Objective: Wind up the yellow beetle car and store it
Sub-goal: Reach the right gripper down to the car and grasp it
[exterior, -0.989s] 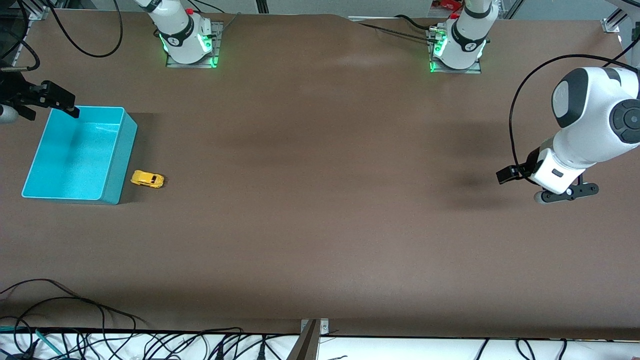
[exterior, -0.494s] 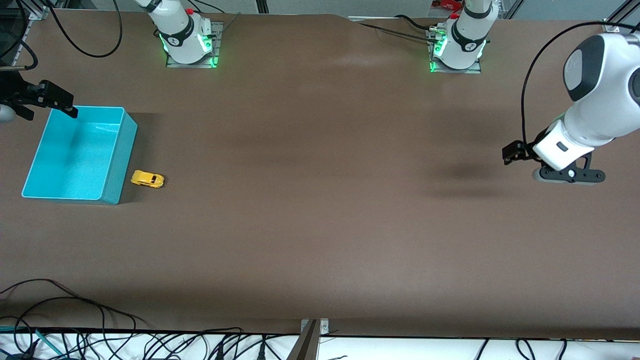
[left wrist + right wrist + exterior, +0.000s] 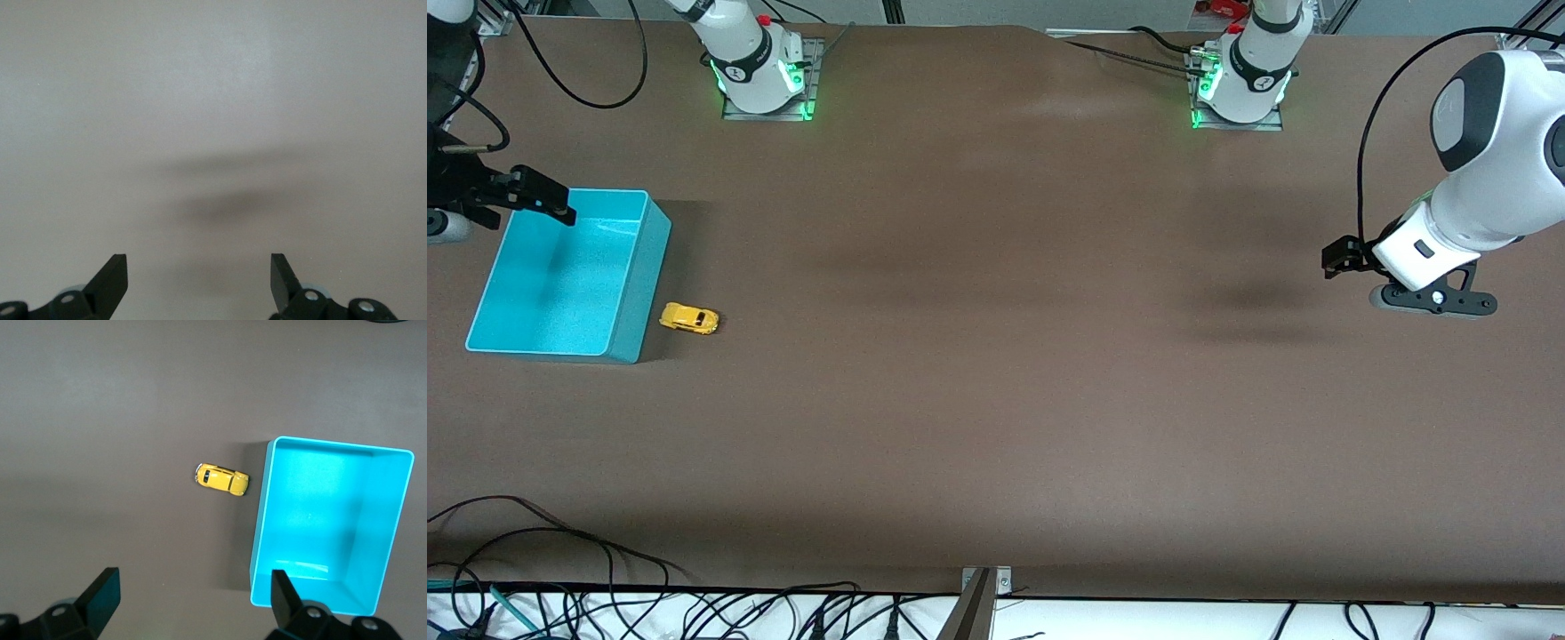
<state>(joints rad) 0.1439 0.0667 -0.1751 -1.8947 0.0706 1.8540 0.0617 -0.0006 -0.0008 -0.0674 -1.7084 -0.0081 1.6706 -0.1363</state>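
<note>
Right beside the turquoise bin [image 3: 569, 271], on the side toward the left arm's end of the table, sits the yellow beetle car [image 3: 689, 318] — upright on its wheels on the brown table [image 3: 996, 356], close to the bin's wall but not touching it as far as I can see. The bin has nothing in it.

So my read: neither of the 2 parts of the job has started. The car isn't wound and isn't stored, nobody's holding anything.

The right gripper [image 3: 193, 603] is up in the air over the edge of the bin that lies farther from the front camera, fingers spread wide with nothing between them. Its wrist view looks straight down on both the car [image 3: 221, 479] and the bin [image 3: 330, 527], so it's the obvious candidate for the pick.

The left gripper [image 3: 199, 277] hangs over bare table well apart from the bin, at the left arm's end — fingers also parted and empty, just waiting I'd guess.

Next move as I see it: the right gripper has to shift off the bin and get over the car, line its fingers across the narrow body, then drop low. The car is tiny and rounded, so a sloppy close could squirt it sideways or knock it into the bin wall. Winding probably means dragging it backward on the table first, then lifting it into the bin.
</note>
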